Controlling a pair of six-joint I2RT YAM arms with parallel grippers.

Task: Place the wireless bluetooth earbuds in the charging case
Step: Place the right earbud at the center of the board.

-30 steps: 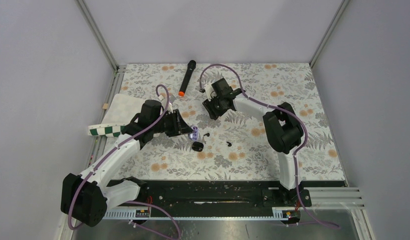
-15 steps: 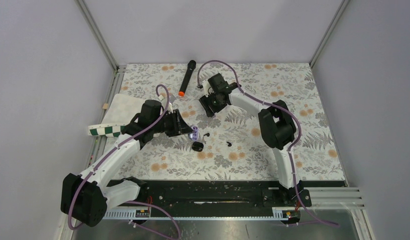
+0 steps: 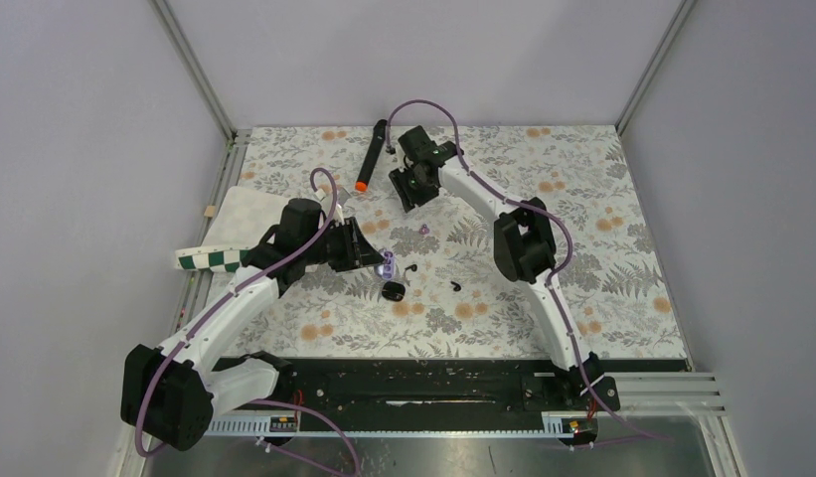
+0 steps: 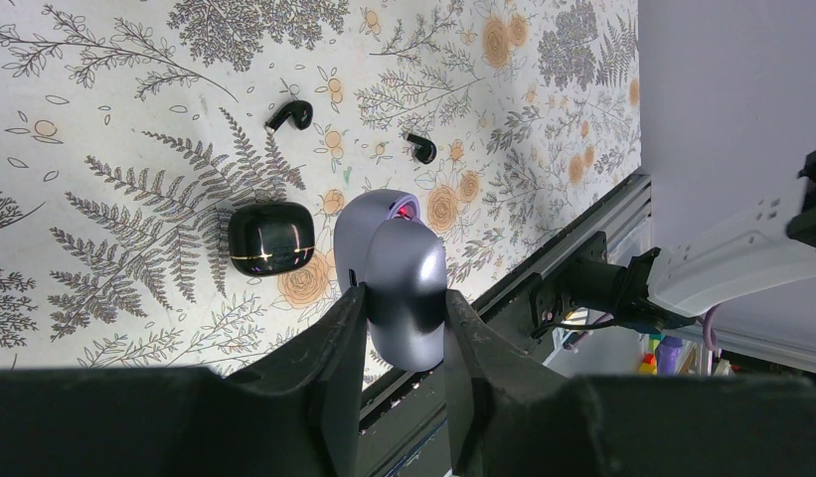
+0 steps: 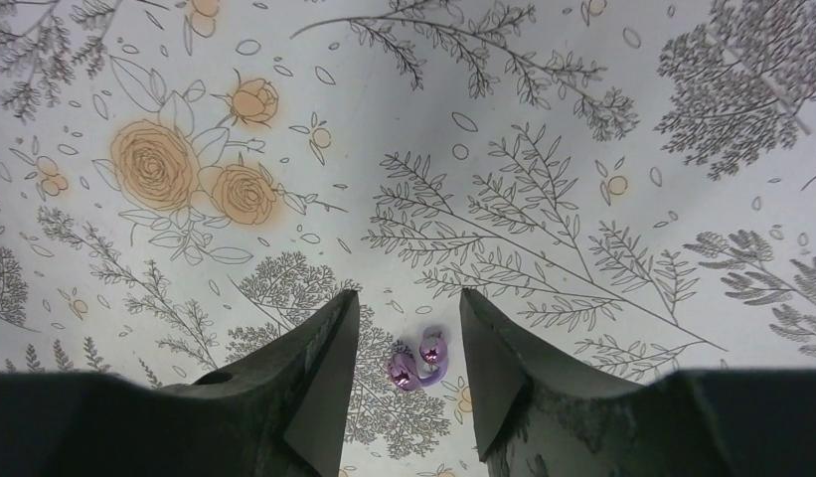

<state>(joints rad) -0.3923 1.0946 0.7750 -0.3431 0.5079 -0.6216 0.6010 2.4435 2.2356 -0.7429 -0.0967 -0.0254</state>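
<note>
The glossy black charging case (image 4: 271,238) lies shut on the floral table, also in the top view (image 3: 393,290). Two black earbuds (image 4: 290,114) (image 4: 420,149) lie loose beyond it, in the top view (image 3: 410,267) (image 3: 454,286). My left gripper (image 4: 404,295) is shut on a lavender case (image 4: 394,263), held well above the table beside the black case, in the top view (image 3: 381,261). My right gripper (image 5: 408,293) is open and empty, raised above a pair of purple earbuds (image 5: 419,360) on the table. It is at the far middle (image 3: 404,197).
A black microphone with an orange end (image 3: 370,156) lies at the back, close to the right gripper. A white cloth with a green checkered edge (image 3: 235,224) lies at the left edge. The purple earbuds (image 3: 424,229) lie between the two grippers.
My right gripper has moved back and left toward the microphone, and the purple earbuds now show on the table. The left arm and the lavender case have not moved.
</note>
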